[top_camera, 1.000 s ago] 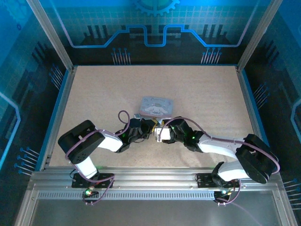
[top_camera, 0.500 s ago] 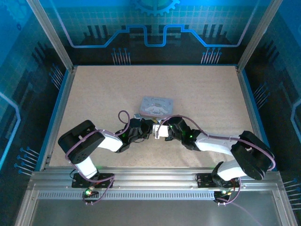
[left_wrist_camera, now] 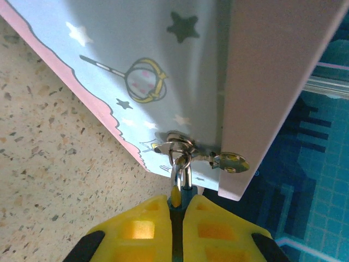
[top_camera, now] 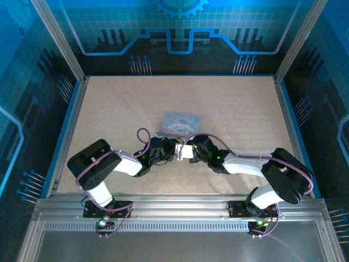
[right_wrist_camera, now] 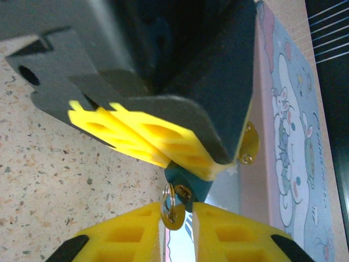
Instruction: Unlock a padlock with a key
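In the left wrist view my left gripper [left_wrist_camera: 177,201] is shut on the small dark teal padlock [left_wrist_camera: 188,192]. Its thin shackle [left_wrist_camera: 180,166] runs through the metal hasp of the pale blue tin [left_wrist_camera: 136,65]. In the right wrist view the padlock [right_wrist_camera: 192,183] pokes out below the left gripper's yellow fingers [right_wrist_camera: 142,136]. My right gripper [right_wrist_camera: 178,213] is closing on the little brass key [right_wrist_camera: 174,214], which carries a small ring. The key's tip sits at the keyhole in the padlock's bottom face. From above, both grippers [top_camera: 170,150] [top_camera: 184,153] meet just in front of the tin [top_camera: 181,123].
The cartoon-printed tin [right_wrist_camera: 294,142] lies flat on the speckled table [top_camera: 229,103], right beside both grippers. Its brass hinge plate [right_wrist_camera: 249,144] is close to the left fingers. Aluminium frame posts and blue walls ring the table.
My right gripper has nearly closed on the key, beside the left gripper and padlock. The left arm and the tin have stayed put.
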Robot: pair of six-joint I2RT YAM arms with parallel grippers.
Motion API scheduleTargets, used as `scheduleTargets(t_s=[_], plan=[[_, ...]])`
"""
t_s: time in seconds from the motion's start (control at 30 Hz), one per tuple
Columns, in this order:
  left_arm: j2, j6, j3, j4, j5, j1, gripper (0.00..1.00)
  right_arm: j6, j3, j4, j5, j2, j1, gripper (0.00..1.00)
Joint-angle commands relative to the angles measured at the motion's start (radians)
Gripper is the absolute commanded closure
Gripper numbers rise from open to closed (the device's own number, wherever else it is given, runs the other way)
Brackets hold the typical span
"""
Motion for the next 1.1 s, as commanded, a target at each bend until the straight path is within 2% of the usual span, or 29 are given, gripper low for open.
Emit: scheduleTargets(t_s=[0.0, 0.23, 0.5, 0.9, 1.0, 1.07], plan=[[-0.012, -0.014, 0.03, 0.033, -0.01, -0.004, 0.98, 0.023, 0.025, 0.043, 0.011, 0.018, 0.019, 0.83], [-0.014, -0.013, 0.032, 0.031, -0.01, -0.005, 0.98, 0.073, 0.032, 0.053, 0.016, 0.019, 0.022, 0.96], [-0.016, -0.014, 0.031, 0.026, -0.012, -0.005, 0.98, 0.235, 0.039, 0.043, 0.033, -0.008, 0.022, 1.0], [-0.018, -0.008, 0.03, 0.019, -0.011, -0.004, 0.98, 0.457, 0.034, 0.024, 0.029, -0.027, 0.026, 1.0], [-0.017, 0.0, 0.031, 0.013, -0.013, -0.004, 0.92, 0.543, 0.022, 0.036, 0.017, -0.021, 0.025, 1.0], [-0.014, 0.006, 0.029, 0.006, -0.017, -0.004, 0.82, 0.602, 0.007, 0.05, -0.014, -0.012, 0.013, 1.0]])
